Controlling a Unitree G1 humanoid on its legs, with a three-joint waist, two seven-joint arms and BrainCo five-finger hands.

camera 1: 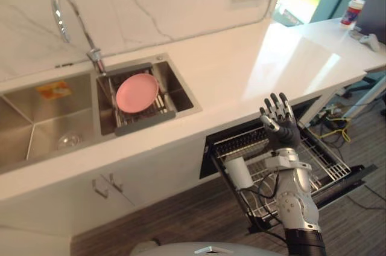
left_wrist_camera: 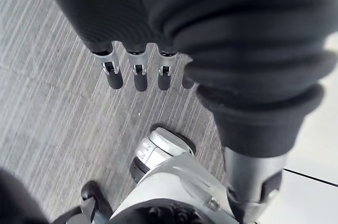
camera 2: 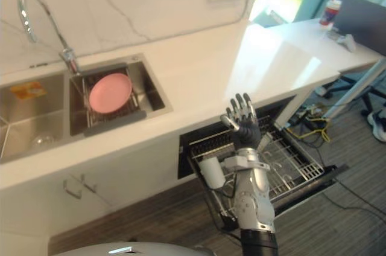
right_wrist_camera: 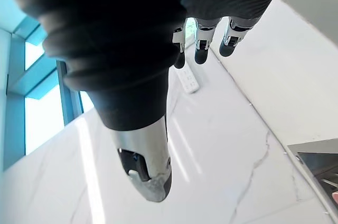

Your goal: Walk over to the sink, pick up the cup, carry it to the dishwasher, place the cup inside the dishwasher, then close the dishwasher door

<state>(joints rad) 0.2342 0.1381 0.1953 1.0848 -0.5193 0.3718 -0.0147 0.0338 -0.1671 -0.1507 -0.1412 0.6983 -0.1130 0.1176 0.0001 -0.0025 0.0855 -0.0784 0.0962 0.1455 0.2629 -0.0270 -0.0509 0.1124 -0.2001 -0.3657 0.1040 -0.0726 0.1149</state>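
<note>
From my station, the landmark is the dishwasher rack (camera 1: 329, 165), pulled out over the lowered dishwasher door (camera 1: 360, 176) below the white counter (camera 1: 241, 69). The white cup (camera 1: 239, 172) sits inside that rack, at the end nearest the sink, with nothing touching it; I can't tell from here whether it stands upright or leans on the wires. My right hand (camera 1: 282, 131) is raised above the middle of the rack, just beside the counter edge, well clear of the cup. Its fingers are straight and fanned apart, pointing up, and the palm is empty; the right wrist view shows the same straight fingertips (right_wrist_camera: 202, 50) against the marble wall and a white socket strip (right_wrist_camera: 188, 78). My left hand (left_wrist_camera: 140, 76) hangs away from the rack, over the striped grey floor (left_wrist_camera: 47, 102), with its fingers straight and relaxed and holding nothing. To the robot's left of the rack, set into the counter, is the steel double sink (camera 1: 181, 96). A pink plate (camera 1: 137, 92) leans in a dark drainer in the basin closer to the rack, and the curved faucet (camera 1: 63, 11) rises behind it.
</note>
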